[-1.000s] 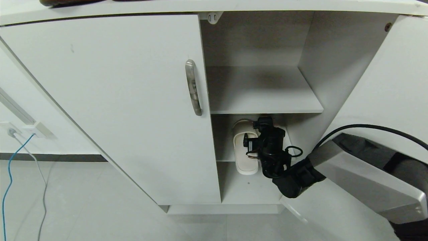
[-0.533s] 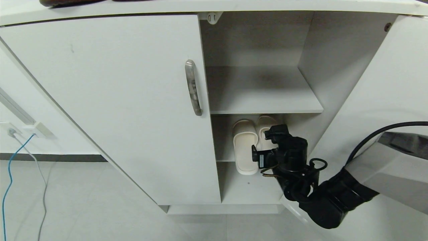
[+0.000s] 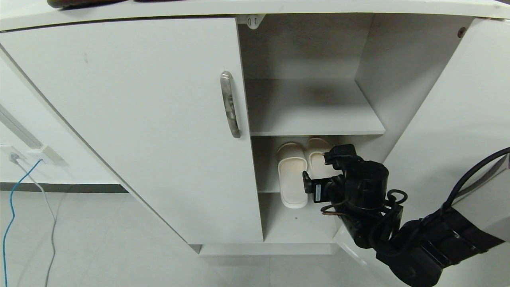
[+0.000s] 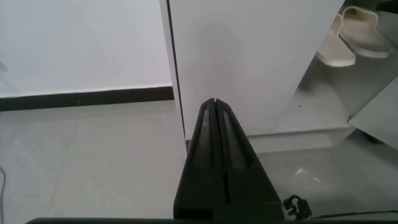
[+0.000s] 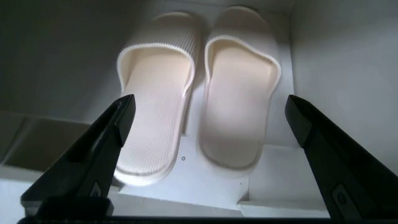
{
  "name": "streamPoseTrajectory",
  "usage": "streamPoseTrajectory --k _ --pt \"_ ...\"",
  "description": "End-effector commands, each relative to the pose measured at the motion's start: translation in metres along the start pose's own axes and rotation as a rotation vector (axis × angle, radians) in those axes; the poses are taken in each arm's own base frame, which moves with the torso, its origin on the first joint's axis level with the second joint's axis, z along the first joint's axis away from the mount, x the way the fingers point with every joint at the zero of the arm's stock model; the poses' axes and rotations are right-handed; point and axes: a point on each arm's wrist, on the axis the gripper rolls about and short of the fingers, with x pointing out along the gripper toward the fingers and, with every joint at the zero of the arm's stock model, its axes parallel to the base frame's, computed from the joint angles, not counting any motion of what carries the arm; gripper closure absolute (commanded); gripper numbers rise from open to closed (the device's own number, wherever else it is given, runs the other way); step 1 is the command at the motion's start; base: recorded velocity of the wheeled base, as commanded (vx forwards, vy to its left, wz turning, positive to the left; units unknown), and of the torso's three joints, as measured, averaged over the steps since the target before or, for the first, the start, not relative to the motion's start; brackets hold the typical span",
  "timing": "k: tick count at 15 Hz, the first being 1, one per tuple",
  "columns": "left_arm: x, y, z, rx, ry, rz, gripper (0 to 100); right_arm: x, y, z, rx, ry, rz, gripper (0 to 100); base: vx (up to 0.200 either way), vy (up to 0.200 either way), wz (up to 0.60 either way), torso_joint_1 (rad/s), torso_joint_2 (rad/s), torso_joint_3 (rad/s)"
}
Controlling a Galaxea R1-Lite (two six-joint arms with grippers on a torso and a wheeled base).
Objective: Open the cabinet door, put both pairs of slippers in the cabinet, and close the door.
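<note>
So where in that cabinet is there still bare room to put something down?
The upper shelf is bare, between the closed left door and the right side wall. The bottom floor is bare. The lower shelf is crowded: cream slippers fill it, with the open right end effector just in front.

I log one pair of slippers [image 3: 293, 175]: cream, ribbed insoles. Cabinet [image 3: 310, 107]: plain white. Door handle [image 3: 230, 104]: brushed silver. Right gripper [image 3: 322, 167]: black. Cables: one blue [image 3: 13, 203], one grey [image 3: 52, 235]. Skirting [image 3: 59, 186]: dark. Floor tiles [image 3: 119, 255]: pale grey.
</note>
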Motion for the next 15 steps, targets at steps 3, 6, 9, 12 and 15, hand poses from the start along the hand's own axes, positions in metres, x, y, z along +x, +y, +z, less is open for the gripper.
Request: streamPoseTrajectory --k 3,6,9,12,15 --pt "0.0001 0.0000 0.0000 -0.001 0.002 0.000 100 -0.0045 0.0020 -0.0001 -0.004 0.003 0.011 0 -0.200 0.000 0.00 0.004 0.00 0.002" --pt "0.0001 0.0000 0.0000 -0.001 0.002 0.000 100 -0.0049 0.0016 -0.0021 -0.010 0.009 0.011 0 0.000 0.000 0.00 0.000 0.00 0.000" --pt "0.0001 0.0000 0.0000 0.001 0.002 0.000 100 -0.0052 0.0021 -0.0030 -0.012 0.011 0.012 0 0.000 0.000 0.00 0.000 0.00 0.000" --pt "0.0001 0.0000 0.0000 -0.001 0.002 0.000 100 -0.0059 0.0015 -0.0056 -0.017 0.019 0.012 0 0.000 0.000 0.00 0.000 0.00 0.000" --pt "0.0001 0.0000 0.0000 -0.001 0.002 0.000 100 -0.0066 0.0009 -0.0051 -0.018 0.018 0.011 0 0.000 0.000 0.00 0.000 0.00 0.000"
